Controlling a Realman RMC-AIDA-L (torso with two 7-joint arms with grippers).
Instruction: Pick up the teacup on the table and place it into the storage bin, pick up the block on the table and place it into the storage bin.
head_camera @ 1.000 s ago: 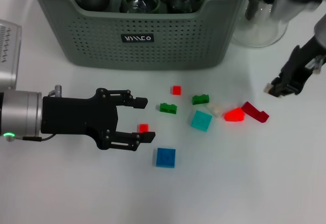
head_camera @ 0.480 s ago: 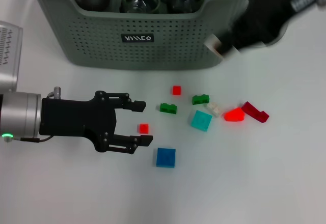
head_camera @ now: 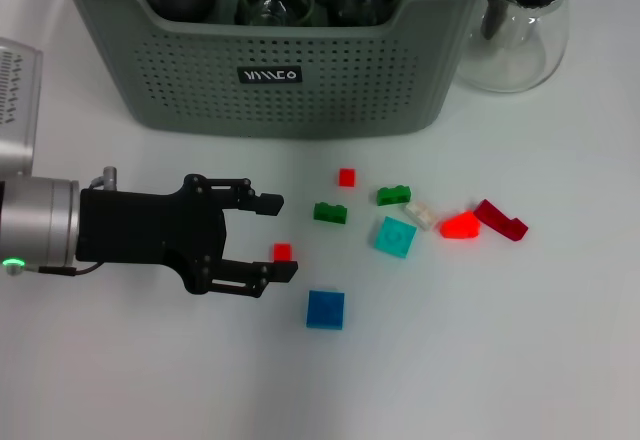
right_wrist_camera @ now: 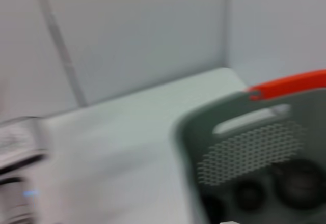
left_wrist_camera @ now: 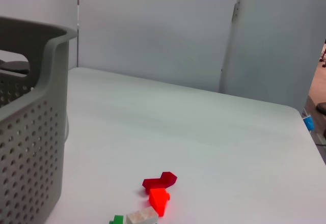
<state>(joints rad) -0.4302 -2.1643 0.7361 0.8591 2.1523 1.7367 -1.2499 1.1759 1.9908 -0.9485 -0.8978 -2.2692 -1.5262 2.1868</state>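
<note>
While the left pincer [head_camera: 282,238] is held spread wide above the surface, the small red block [head_camera: 282,252] sits between its fingertips (nearer the lower one); right pincer unseen.

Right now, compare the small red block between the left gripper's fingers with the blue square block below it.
The small red cube block is much smaller than the flat blue square block. The red one lies between the open fingers of the left gripper; the blue one lies outside them, nearer the robot. Both rest flat on the white table, outside the grey-green storage bin.
</note>
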